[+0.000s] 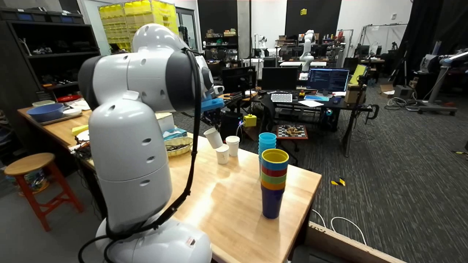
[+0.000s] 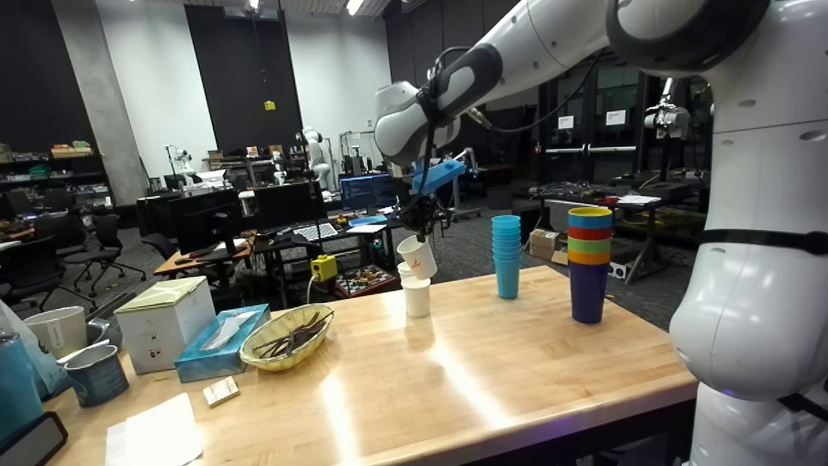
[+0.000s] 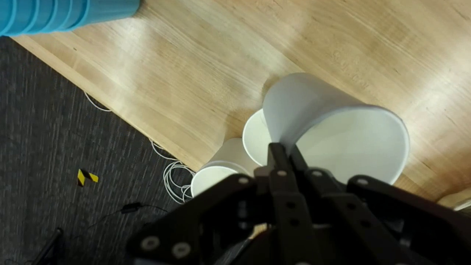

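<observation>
My gripper (image 3: 289, 151) is shut on the rim wall of a white paper cup (image 3: 312, 95), one finger inside the cup and one outside. The held cup is tilted and shows in both exterior views (image 1: 213, 138) (image 2: 417, 257). It is just above two upright white cups. The nearer white cup (image 2: 417, 299) stands on the table, and a further white cup (image 1: 233, 145) stands close beside it. Both also show in the wrist view, partly hidden by the held cup and the fingers. I cannot tell whether the held cup touches the nearer cup's rim.
A stack of light blue cups (image 2: 507, 259) and a taller multicoloured cup stack (image 2: 588, 278) stand on the table (image 2: 504, 356). A yellow basket (image 2: 265, 353) with dark strips, a blue tissue box (image 2: 207, 353) and a white box (image 2: 162, 323) are further along. The table edge runs close behind the cups.
</observation>
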`<act>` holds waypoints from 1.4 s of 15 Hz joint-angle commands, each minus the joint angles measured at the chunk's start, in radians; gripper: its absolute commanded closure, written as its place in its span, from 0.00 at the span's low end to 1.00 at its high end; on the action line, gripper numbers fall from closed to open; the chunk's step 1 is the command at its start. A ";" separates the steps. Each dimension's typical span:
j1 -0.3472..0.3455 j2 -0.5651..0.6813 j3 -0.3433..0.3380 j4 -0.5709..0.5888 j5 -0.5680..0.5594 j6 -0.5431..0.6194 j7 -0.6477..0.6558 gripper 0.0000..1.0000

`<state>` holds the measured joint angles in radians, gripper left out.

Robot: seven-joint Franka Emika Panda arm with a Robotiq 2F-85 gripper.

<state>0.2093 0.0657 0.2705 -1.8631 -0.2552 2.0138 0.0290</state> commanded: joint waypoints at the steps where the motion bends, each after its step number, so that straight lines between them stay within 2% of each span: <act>1: 0.021 0.115 -0.020 0.170 -0.007 -0.071 0.013 0.99; 11: 0.026 0.287 -0.081 0.407 0.028 0.009 0.040 0.99; 17: 0.009 0.341 -0.110 0.450 0.087 0.048 0.029 0.99; 21: -0.008 0.338 -0.127 0.432 0.126 0.051 0.013 0.99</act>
<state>0.2065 0.4035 0.1562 -1.4380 -0.1599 2.0651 0.0547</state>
